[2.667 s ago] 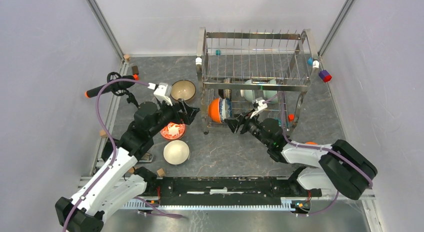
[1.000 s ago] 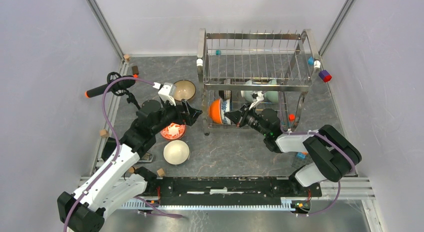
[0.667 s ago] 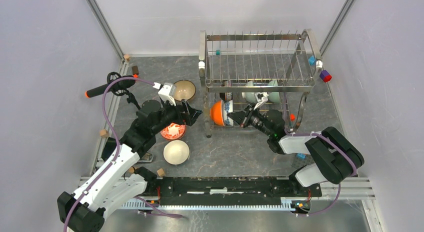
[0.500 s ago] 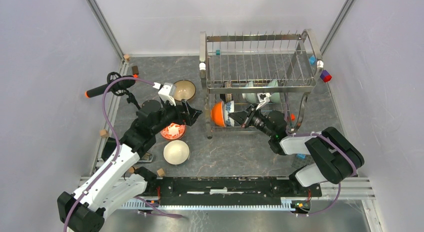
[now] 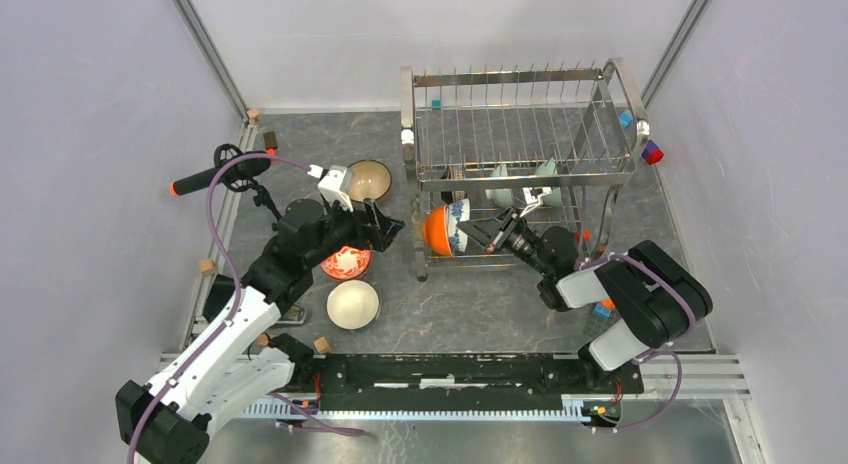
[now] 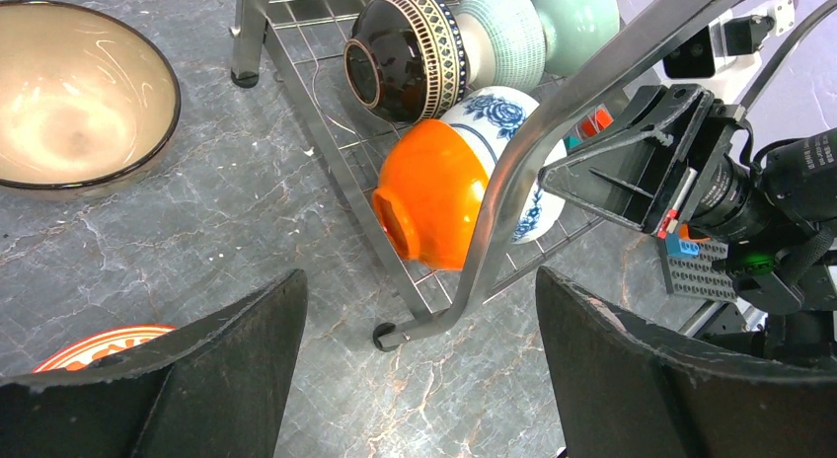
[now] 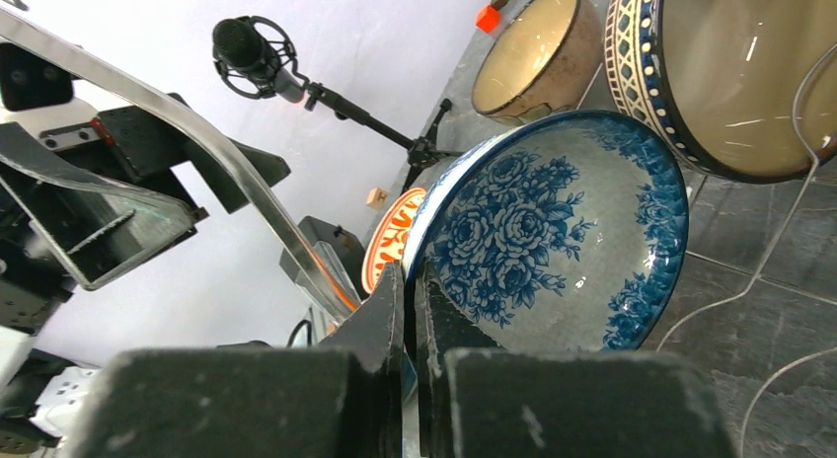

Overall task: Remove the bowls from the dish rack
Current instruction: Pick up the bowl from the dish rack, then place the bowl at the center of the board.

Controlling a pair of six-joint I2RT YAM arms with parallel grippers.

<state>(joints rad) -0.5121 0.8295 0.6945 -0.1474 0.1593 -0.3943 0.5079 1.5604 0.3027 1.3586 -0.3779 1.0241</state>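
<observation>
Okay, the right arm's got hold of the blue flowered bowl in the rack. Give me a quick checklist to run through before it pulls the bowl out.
1. Grip: right gripper closed on the rim of the blue-and-white bowl: ok.
2. Neighbour: orange bowl free of it: not ok, the two are pressed together on the lower tier.
3. Way out: past the front tube of the dish rack: cannot tell, the tube crosses close by the bowl.
4. Other arm: left gripper open and off the rack: ok.
5. Landing: bare table in front of the rack: ok.
</observation>
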